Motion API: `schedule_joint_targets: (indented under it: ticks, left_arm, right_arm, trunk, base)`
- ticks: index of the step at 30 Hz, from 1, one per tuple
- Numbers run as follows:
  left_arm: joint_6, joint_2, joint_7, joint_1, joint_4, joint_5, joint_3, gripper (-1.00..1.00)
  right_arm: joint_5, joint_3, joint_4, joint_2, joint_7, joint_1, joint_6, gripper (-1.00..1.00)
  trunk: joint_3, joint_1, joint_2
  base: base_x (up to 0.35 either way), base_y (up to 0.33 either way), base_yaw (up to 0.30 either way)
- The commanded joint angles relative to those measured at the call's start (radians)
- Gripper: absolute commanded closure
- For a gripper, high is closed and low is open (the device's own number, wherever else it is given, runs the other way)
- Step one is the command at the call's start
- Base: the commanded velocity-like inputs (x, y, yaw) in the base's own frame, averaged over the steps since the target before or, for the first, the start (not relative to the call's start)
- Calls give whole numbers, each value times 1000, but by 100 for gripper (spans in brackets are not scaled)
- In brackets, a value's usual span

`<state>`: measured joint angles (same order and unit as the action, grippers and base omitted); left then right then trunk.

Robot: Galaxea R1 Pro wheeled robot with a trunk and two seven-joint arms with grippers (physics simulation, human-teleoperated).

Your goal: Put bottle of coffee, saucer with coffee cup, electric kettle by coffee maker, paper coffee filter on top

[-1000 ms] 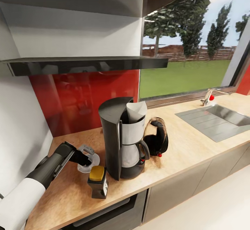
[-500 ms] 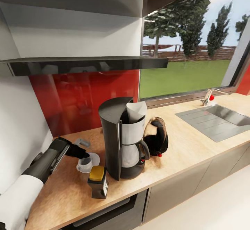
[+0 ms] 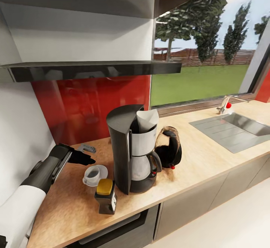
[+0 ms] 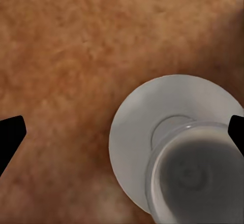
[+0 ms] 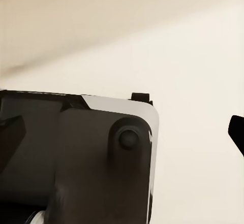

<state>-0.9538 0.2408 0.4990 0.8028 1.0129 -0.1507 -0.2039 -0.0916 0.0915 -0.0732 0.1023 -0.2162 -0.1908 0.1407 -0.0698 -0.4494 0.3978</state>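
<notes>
The countertop [image 3: 210, 154] is seen running along the red backsplash, with the kitchen shelf [image 3: 97, 69] mounted above it. The coffee maker [image 3: 133, 148] is stood near the middle of the counter, and the paper coffee filter [image 3: 147, 119] is seated in its top. The electric kettle [image 3: 169, 147] is set just beside the machine, toward the sink. On the other side, the bottle of coffee [image 3: 105, 196] is placed at the front edge, and the saucer [image 4: 133, 148] is laid just behind it, with the coffee cup [image 4: 198, 176] resting on it, off-centre.

The left gripper [image 3: 85, 154] is held above and just behind the saucer, its jaws spread wide and nothing held between them. The right gripper's state cannot be told; only its wrist camera's look at the robot's own body is given.

All items appear placed, so the step in hand is judged to be a clean retreat. The arm is best lifted straight up and back, so that cup and bottle are not brushed.
</notes>
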Motion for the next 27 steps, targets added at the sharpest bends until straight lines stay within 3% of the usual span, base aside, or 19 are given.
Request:
schedule_joint_targets:
  ticks: [1, 13, 19, 27]
  left_arm:
    - [-2, 1, 9, 1, 1, -10, -2, -100]
    - [-1, 3, 9, 10, 2, -10, 0, -100]
    - [0, 5, 9, 12, 23, -10, 3, -100]
    - [0, 3, 9, 10, 39, -10, 53, -100]
  right_arm:
    - [-10, 8, 1, 0, -3, -1, 3, -100]
    - [-10, 8, 1, 0, -3, -1, 4, -100]
    - [-10, 7, 1, 1, -3, -1, 5, -100]
    - [-10, 7, 1, 2, -3, -1, 5, -100]
  trunk:
    - [-2, -1, 2]
    - [-2, -1, 2]
    - [-2, -1, 2]
    - [-2, -1, 2]
  base:
    - [0, 0, 0]
    - [-22, 0, 0]
    - [-287, 0, 0]
    - [-320, 0, 0]
